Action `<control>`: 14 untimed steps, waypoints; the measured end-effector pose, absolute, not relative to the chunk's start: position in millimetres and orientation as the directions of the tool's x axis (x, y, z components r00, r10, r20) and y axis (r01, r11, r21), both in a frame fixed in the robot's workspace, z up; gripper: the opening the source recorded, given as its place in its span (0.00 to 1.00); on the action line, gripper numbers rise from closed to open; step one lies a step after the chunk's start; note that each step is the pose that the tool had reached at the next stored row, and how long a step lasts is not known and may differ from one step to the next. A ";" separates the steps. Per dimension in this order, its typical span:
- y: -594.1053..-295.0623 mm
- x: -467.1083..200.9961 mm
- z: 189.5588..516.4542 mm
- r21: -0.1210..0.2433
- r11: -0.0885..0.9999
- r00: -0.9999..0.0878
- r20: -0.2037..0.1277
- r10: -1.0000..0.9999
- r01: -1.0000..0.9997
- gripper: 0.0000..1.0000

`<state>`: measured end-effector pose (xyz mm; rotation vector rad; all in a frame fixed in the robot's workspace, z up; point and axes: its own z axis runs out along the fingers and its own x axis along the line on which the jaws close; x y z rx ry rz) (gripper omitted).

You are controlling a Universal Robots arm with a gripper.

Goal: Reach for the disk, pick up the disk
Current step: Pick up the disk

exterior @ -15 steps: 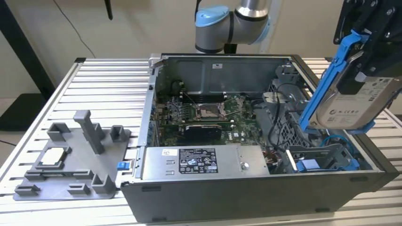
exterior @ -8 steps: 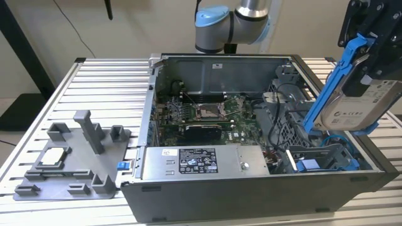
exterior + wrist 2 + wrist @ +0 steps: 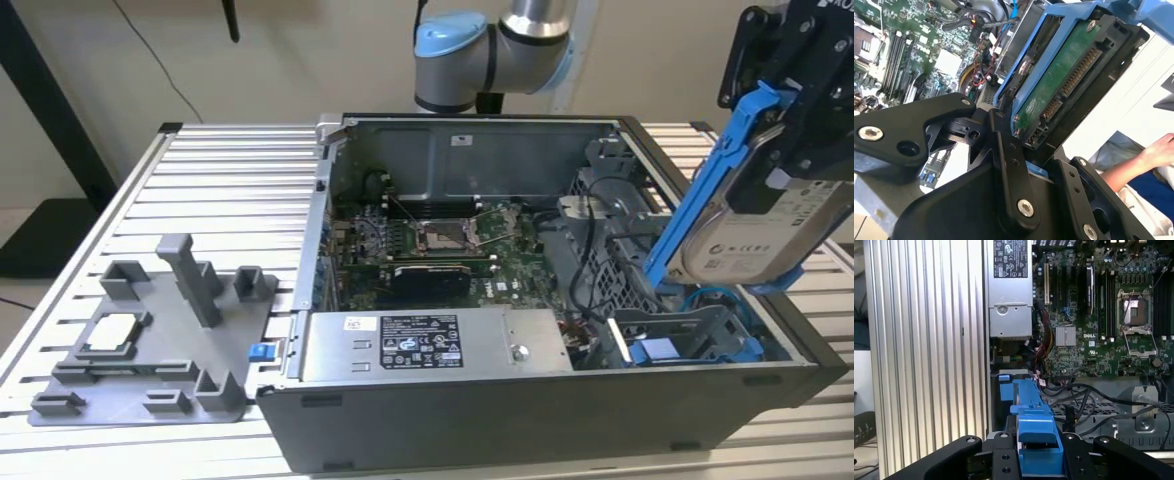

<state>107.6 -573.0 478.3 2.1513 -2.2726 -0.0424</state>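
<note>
Disk [image 3: 763, 232]: held tilted above the open computer case [image 3: 534, 420], at the exterior view's right; blue rails along its edges.
Label: white with black print, seen on the disk's face; not read out.
Gripper [image 3: 801, 120]: closed on the disk; black fingers [image 3: 1009, 165] are pressed against its blue rail.
Power supply [image 3: 434, 345]: a white label is carried.

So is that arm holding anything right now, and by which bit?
Yes: the gripper holds the disk, clamped at its upper end around the blue side rails, lifted above the open computer case.
</note>
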 end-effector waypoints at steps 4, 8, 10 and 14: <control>-573.0 107.6 477.9 0.028 0.055 -0.055 -0.010 -0.998 -0.998 0.00; -573.0 107.6 476.9 0.028 0.055 -0.055 -0.010 -0.998 -0.998 0.00; -573.0 107.6 476.2 0.028 0.055 -0.055 -0.010 -0.998 -0.998 0.00; -573.0 107.3 474.8 0.028 0.055 -0.055 -0.010 -0.998 -0.998 0.00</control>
